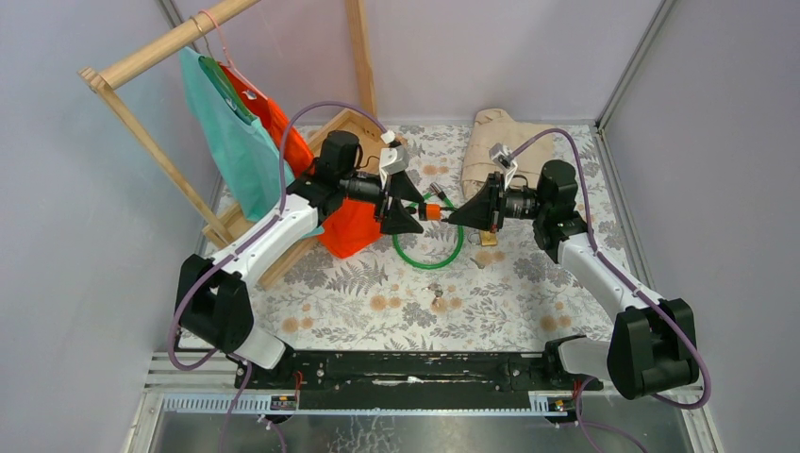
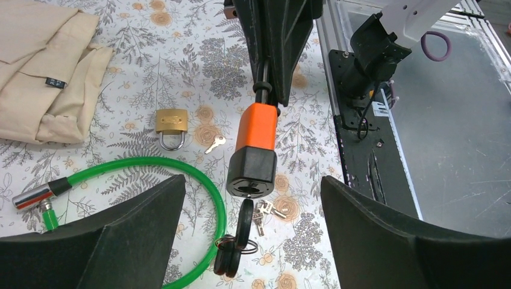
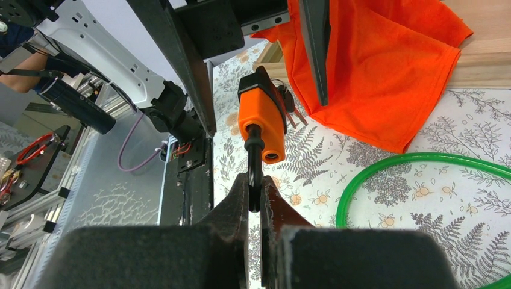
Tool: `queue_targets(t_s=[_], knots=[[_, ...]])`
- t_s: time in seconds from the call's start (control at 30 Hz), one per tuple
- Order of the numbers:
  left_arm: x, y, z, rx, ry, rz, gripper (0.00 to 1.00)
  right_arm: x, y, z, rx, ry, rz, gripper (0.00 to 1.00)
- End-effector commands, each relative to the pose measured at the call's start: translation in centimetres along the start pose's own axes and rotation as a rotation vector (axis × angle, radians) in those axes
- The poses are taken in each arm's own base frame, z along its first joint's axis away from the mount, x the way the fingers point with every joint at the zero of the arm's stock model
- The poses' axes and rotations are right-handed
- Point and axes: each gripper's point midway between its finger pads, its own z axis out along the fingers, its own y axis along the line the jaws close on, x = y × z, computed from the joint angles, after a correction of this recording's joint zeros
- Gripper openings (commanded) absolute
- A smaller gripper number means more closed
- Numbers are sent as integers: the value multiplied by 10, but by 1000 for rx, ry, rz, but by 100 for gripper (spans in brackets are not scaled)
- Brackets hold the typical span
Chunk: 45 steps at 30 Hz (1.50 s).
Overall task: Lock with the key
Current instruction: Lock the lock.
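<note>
At far left, an orange cloth (image 1: 349,226) overlaps the wooden tray (image 1: 344,123). The left gripper (image 1: 422,212) gapes wide, empty, flanking the key (image 2: 244,223) hanging from the mid-air orange lock (image 2: 256,129). The right gripper (image 3: 255,192) is clamped tight on the lock's black stem.

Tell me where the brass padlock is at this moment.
In the left wrist view the brass padlock lies left of centre, between the beige cloth and the green cable, with a small key beside it.
</note>
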Motion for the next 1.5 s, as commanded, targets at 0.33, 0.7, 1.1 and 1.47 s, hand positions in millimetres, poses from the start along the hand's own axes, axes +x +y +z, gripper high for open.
queue_targets(t_s=[0.33, 0.7, 1.1, 1.47], knots=[[-17, 1, 10, 38, -73, 60, 66, -20, 16, -2, -48, -34, -100, 0], [-5, 1, 13, 49, -59, 36, 62, -21, 16, -2, -48, -37, -100, 0], [-4, 0, 15, 64, -59, 20, 37, -21, 14, -1, -41, -39, -104, 0], [-2, -15, 27, 124, -45, -79, 0, -4, -1, -7, 31, 52, -237, 0]])
